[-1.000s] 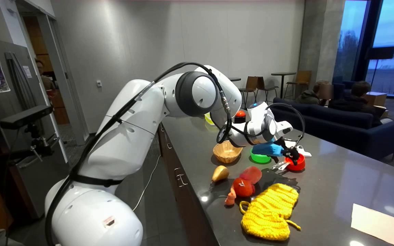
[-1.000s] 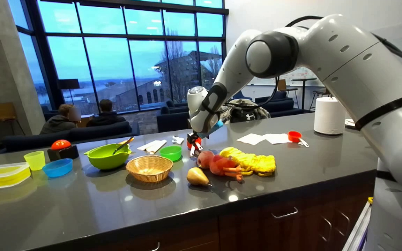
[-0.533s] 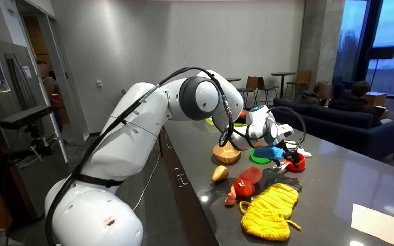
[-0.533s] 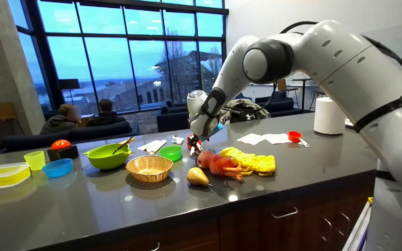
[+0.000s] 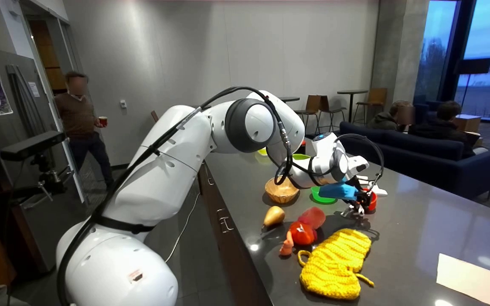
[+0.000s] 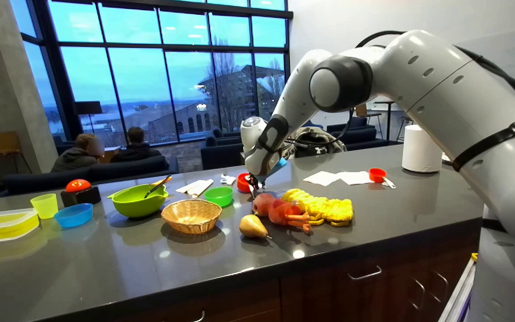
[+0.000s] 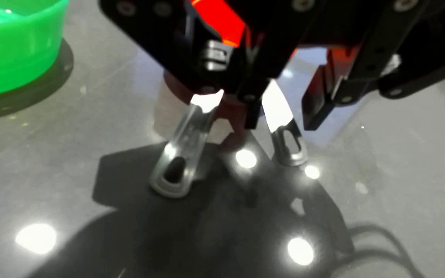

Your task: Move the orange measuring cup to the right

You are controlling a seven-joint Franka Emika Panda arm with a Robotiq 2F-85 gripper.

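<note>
The orange measuring cup (image 6: 242, 182) sits on the counter beside my gripper (image 6: 253, 182). In an exterior view the arm covers part of this cup (image 5: 372, 201). The wrist view shows a slice of its red-orange wall (image 7: 224, 23) behind the black linkage. Two flat handles stick out toward the camera there; whether both belong to one cup I cannot tell. My gripper (image 7: 281, 122) stands partly open, and the right-hand handle (image 7: 277, 108) lies between its fingertips. A gap shows between that handle and the right finger; contact on the left is unclear. The left-hand handle (image 7: 191, 133) is outside the jaws.
A green round cup (image 6: 219, 196) stands close by. Near the gripper lie a pinkish-red lumpy thing (image 6: 280, 211), a yellow cloth (image 6: 320, 206) and a pear (image 6: 253, 226). A wicker basket (image 6: 191, 223) is by the green cup. Another red cup (image 6: 377, 175) rests by the paper sheets.
My gripper has come down and toward the handle side, baring more of the cup in an exterior view. The cup seems slightly shifted. A person has stepped through the doorway.
</note>
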